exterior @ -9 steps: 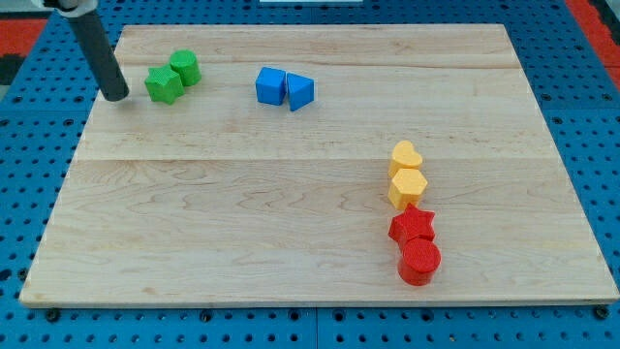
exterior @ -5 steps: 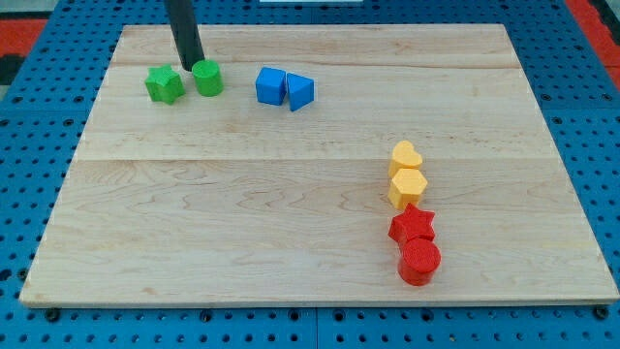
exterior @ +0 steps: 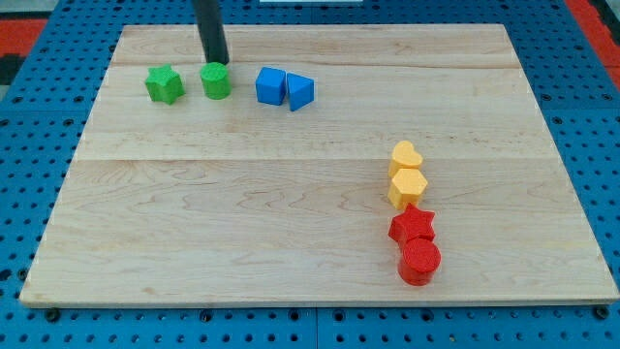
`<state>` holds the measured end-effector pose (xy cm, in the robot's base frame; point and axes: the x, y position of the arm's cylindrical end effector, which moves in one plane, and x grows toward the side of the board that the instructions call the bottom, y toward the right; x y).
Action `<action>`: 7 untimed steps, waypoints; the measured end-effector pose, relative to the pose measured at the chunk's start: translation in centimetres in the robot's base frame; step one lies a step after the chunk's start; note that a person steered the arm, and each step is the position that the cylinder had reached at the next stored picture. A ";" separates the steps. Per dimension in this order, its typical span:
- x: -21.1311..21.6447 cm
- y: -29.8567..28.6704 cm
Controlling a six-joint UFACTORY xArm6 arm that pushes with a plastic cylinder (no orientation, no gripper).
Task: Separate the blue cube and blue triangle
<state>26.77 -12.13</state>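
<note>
Rod-end, my tip (exterior: 218, 61), bare, touches one green cylinder (exterior: 216, 81); one blue cube (exterior: 270, 85) touches one blue triangle (exterior: 299, 92).

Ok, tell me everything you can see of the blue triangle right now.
The blue triangle is a small wedge-shaped block, matte and plastic-looking, lying flat on the wooden board near the view's top, left of centre. Its left side sits against the blue cube, with only a thin dark seam between them. Nothing else touches it. My tip is off to the view's left, just above the green cylinder.
</note>
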 end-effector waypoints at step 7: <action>3.4 7.5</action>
